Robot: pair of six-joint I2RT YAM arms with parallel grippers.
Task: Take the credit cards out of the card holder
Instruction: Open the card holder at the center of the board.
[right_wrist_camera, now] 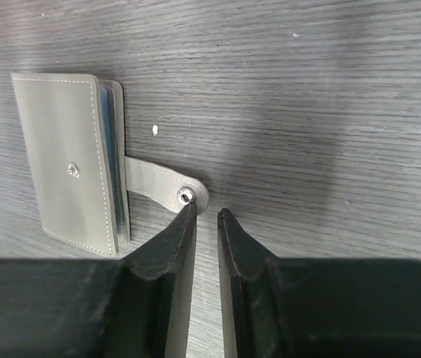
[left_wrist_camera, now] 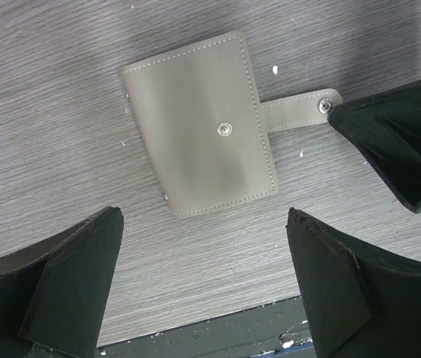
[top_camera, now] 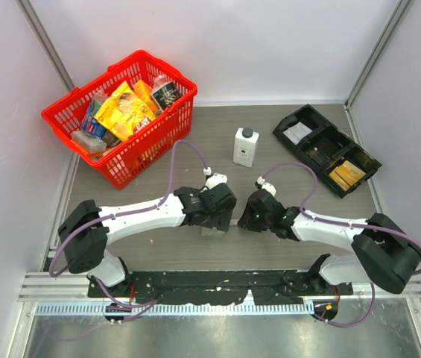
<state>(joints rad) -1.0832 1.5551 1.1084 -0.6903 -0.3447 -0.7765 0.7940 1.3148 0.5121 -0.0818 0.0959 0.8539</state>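
Table (top_camera: 217, 123): grey wood; card holder (left_wrist_camera: 199, 127) lies flat on it, closed, btw the two arms.
L gripper (left_wrist_camera: 203, 218): fingers wide apart; holder is just ahead of the tips, in line w/ the gap, no contact.
R gripper (right_wrist_camera: 208, 212): fingers nearly together, thin gap, nothing inside; one tip touches the strap end.
Strap (right_wrist_camera: 150, 179): not snapped, points to R gripper.
Credit cards (right_wrist_camera: 113, 149): you see only blue edges, inside holder.

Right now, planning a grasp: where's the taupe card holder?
The flat taupe card holder lies on the grey table beneath the left pincer, its strap at the right pincer.
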